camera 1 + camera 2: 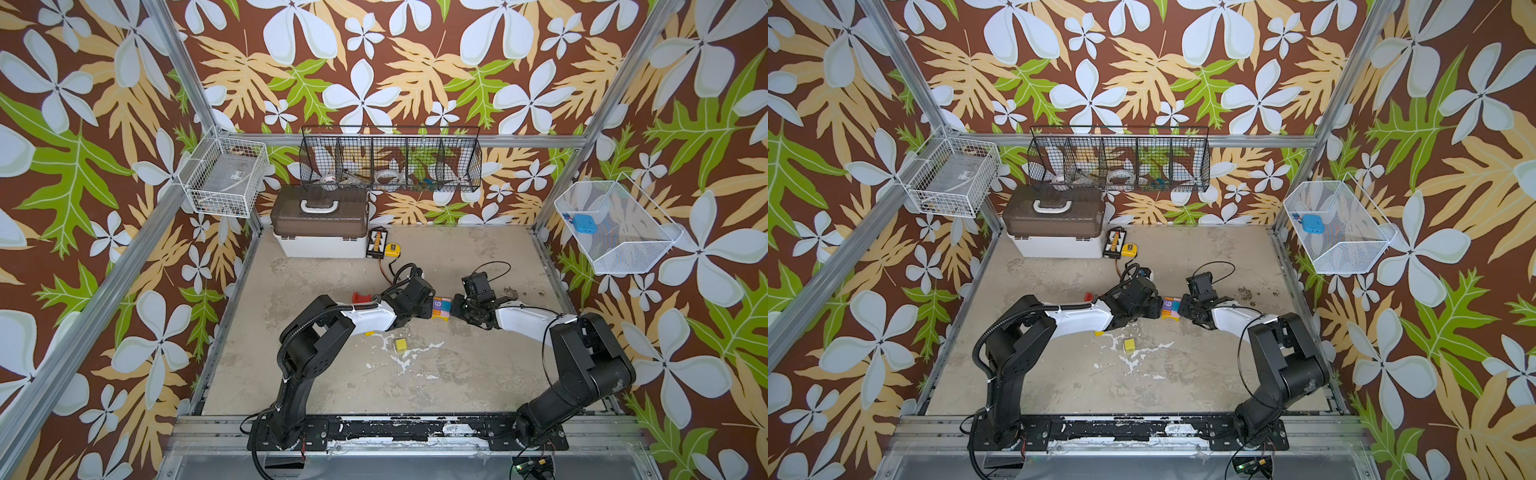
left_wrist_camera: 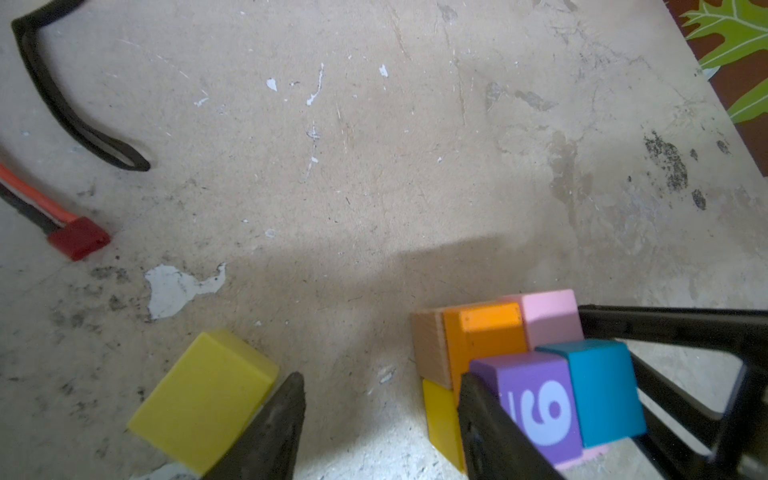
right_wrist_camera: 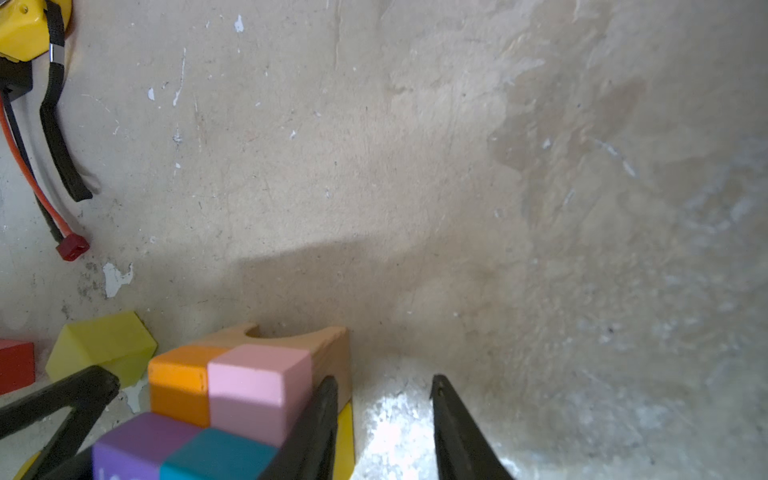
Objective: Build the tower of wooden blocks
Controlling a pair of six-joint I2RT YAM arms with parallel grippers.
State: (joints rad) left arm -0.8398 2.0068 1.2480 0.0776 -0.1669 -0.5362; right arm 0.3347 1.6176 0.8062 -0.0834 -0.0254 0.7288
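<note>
Both arms lay stretched low over the surface (image 1: 457,374), forearms angled inward so that the two hands faced each other in the middle with the tower (image 1: 441,308) between them. The left hand (image 2: 380,382) stood moderately wide with only bare surface in its gap. One finger (image 2: 490,424) lay against the purple block (image 2: 536,399) with the white "9", and the other sat just beside a loose yellow block (image 2: 203,399). The right hand (image 3: 382,380) stood narrower and also held nothing, with one finger (image 3: 320,424) along the pink block (image 3: 257,386) and teal block (image 3: 216,453) on the opposite side.

The tower was a low cluster: purple and teal side by side, an orange block (image 3: 178,382) and the pink one next to them, a tan arch (image 3: 328,345) behind, and a flat yellow piece (image 2: 440,411) underneath. Its layering was hard to make out. In both top views most of it showed between the hands, and the left arm hid the yellow block. A red block (image 1: 360,297) showed partly behind that arm and was cut off in the right wrist view.
</note>
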